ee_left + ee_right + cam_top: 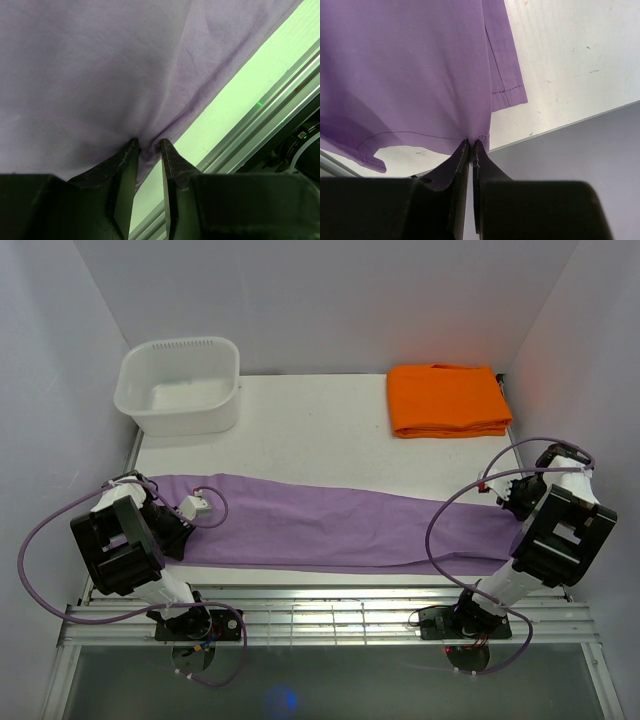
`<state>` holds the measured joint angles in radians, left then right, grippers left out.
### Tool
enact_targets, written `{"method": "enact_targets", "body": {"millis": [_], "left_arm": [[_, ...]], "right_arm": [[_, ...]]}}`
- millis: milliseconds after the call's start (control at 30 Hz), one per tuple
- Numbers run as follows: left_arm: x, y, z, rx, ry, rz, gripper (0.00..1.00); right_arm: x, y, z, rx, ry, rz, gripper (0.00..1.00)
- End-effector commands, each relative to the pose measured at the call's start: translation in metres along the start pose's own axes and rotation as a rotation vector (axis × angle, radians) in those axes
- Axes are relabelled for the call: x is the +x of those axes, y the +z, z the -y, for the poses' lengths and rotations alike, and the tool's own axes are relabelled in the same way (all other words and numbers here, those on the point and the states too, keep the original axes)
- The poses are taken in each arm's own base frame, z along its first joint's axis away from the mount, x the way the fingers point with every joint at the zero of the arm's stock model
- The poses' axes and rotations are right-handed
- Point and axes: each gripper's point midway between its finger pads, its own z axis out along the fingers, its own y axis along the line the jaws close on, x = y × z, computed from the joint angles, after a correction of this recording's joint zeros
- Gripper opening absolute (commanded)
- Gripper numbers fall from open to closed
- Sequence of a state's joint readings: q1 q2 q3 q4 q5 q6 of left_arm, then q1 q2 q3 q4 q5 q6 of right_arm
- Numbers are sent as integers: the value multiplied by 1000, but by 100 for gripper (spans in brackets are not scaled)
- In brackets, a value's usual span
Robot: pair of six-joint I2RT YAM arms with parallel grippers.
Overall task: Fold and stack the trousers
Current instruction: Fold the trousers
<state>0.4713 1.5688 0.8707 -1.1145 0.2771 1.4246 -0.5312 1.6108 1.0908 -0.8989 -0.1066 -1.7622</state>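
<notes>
Black left gripper (148,145) pinches a pucker of the long lilac soft-cloth trousers (330,525) at their near edge, and the black right gripper (471,144) is clamped tight on a stitched edge at the other end. These trousers lie stretched full length across the near part of the white table (300,410), smooth and faintly creased. By my judgement no end-to-end fold is made yet, and stacking, perhaps onto the folded orange cloth (447,398), is all to come.

Trousers (330,525) across the table (320,425), near edge
</notes>
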Motion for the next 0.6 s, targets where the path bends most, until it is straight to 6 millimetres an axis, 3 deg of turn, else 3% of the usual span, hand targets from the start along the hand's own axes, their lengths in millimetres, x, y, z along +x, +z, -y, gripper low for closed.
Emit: {"method": "enact_targets", "body": {"millis": [0, 133, 267, 333, 367, 433, 500, 567], "left_arm": [[6, 3, -19, -70, 46, -23, 37], [7, 4, -18, -67, 39, -25, 37], [9, 5, -16, -70, 42, -32, 36], [9, 4, -17, -76, 45, -33, 36], [8, 3, -17, -80, 48, -33, 36], [8, 3, -17, -79, 48, -31, 36], [7, 2, -19, -82, 47, -26, 36], [5, -1, -21, -91, 47, -22, 37]], "right_arm": [[-5, 0, 6, 1, -18, -2, 8], [-15, 17, 16, 16, -7, 7, 8], [-22, 17, 35, 87, -1, 13, 8], [-25, 11, 35, 88, -4, 13, 28], [-26, 5, 36, 95, -4, 12, 52], [-28, -7, 31, 101, 7, 13, 68], [-35, -21, 25, 114, -5, 37, 70], [-44, -25, 2, 53, -18, 71, 70]]}}
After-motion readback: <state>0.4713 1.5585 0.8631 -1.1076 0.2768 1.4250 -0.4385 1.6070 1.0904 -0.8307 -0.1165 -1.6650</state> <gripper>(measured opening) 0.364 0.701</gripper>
